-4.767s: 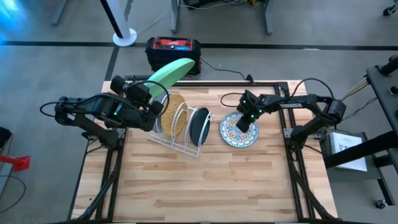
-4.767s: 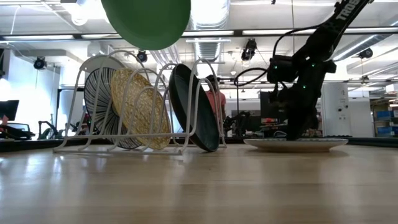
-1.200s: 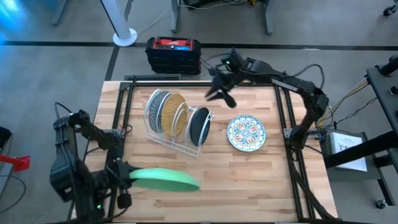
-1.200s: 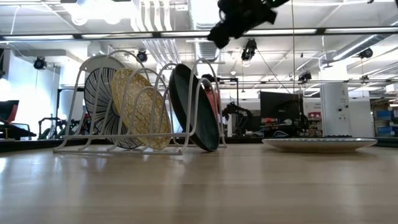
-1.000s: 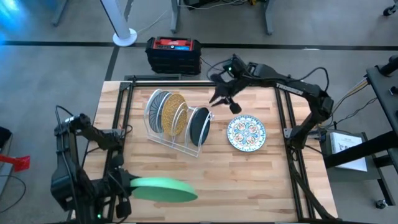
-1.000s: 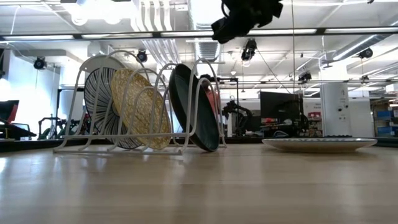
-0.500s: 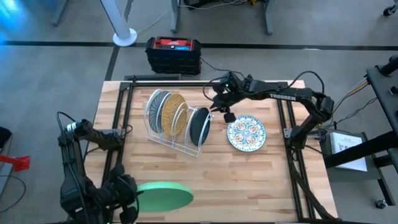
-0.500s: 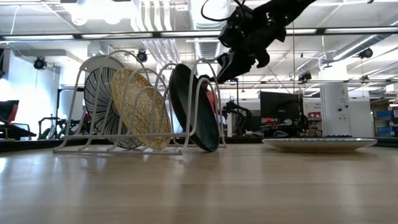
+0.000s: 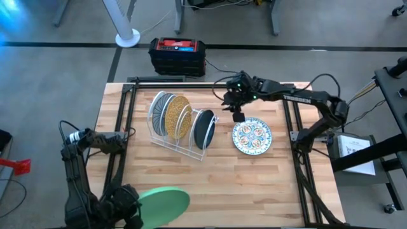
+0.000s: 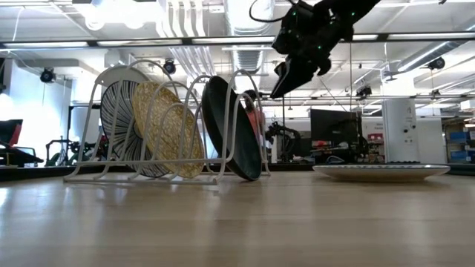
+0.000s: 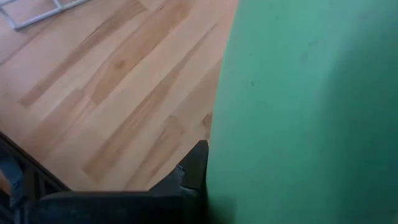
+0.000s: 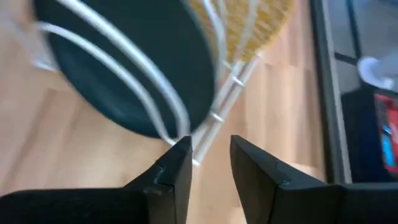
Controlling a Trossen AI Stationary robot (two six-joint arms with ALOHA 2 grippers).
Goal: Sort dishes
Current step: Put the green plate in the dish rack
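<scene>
A white wire rack [image 9: 191, 152] on the far left of the table holds a striped plate [image 9: 161, 112], a mustard-yellow speckled plate [image 9: 179, 116] and a dark teal plate [image 9: 204, 128], all on edge. The blue floral plate [image 9: 252, 136] lies flat to its right. My right gripper [image 9: 236, 115] hangs open in the air just beyond the rack's right end, fingers [image 12: 177, 165] slanting down toward the teal plate [image 12: 118, 74]. My left gripper [image 9: 135, 211] is at the near left corner, shut on the light green plate [image 9: 164, 205]. My left gripper pinches the green plate at its rim [image 11: 214, 155], on the plate's left side as seen from above. One dark finger [image 11: 194, 167] shows against the edge; the plate hides the other. The plate reaches out toward the table's right, lying fairly flat above the near edge.
Bare wood lies across the table's middle and near right [image 9: 254, 191]. Black frame rails [image 9: 125, 121] run along both sides of the table. A red and black box [image 9: 177, 54] sits on the floor past the far edge.
My left gripper has moved toward the near left corner and lower with the green plate, which has turned from nearly edge-on to flatter. My right gripper has risen from the floral plate toward the rack's right end.
</scene>
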